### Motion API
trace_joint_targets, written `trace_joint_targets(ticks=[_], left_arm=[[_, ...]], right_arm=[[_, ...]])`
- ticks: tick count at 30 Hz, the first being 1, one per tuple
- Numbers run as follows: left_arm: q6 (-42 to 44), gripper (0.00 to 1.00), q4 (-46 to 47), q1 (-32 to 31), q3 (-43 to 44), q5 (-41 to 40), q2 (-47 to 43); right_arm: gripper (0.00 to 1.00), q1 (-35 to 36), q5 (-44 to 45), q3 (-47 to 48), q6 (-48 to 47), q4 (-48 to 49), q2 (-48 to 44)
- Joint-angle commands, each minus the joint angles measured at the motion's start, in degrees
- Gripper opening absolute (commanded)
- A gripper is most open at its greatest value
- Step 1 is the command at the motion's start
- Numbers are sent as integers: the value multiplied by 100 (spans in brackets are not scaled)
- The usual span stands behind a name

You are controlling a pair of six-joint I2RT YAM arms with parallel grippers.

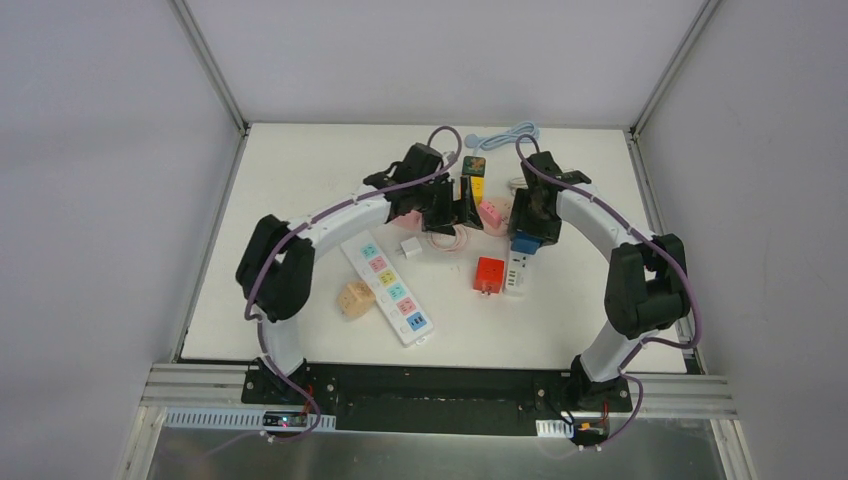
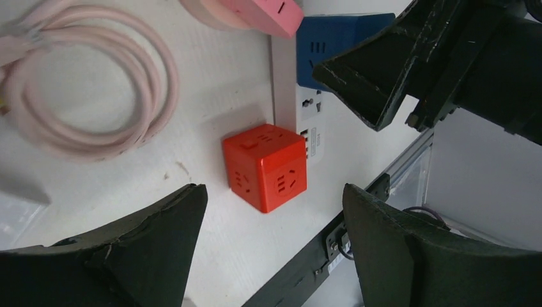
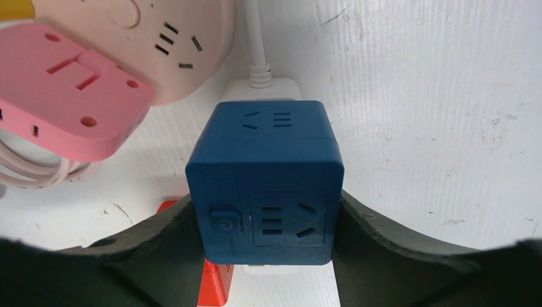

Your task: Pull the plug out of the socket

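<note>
The top view looks down from high behind the near edge, taking in the whole worktop (image 1: 300, 180). Both wrist views hang close over the part right of centre, looking steeply down. All three share the blue cube (image 1: 527, 243) and red cube (image 1: 489, 274).

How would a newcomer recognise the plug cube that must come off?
On the table's right half lies a short white power strip. The blue cube sits plugged on top of it, between the right end effector's fingers. Unlike the red cube beside the strip, it is blue and raised off the table.
</note>
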Motion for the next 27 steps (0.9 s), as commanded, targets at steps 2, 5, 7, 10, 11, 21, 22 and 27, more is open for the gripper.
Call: trace_joint_targets(ticks=[2,5,7,10,11,21,22,27], left_arm=[[-26,80,726,-381,689,36,734],[-5,78,834,-497,881,-103,1134],[-32,74,1038,-558,903,-88,1374],[-15,70,1415,-673,863,43,1608],[7,69,1472,-707,862,57,1689],[73,39,1831,-982,640,-144,2130],[128,35,1784,-993,695,-120,2199],[211,31,1417,-1016,826,-86,2458]], right_arm=[[21,2,408,303,538,320,-146],[19,2,338,456,745,315,60],[17,-15,327,532,917,292,184],[16,-41,194,611,1129,215,330],[16,-43,171,632,1195,177,358],[0,-69,-96,724,1559,-84,513],[0,-65,-99,689,1567,-75,486],[0,-64,-168,606,1630,-64,374]])
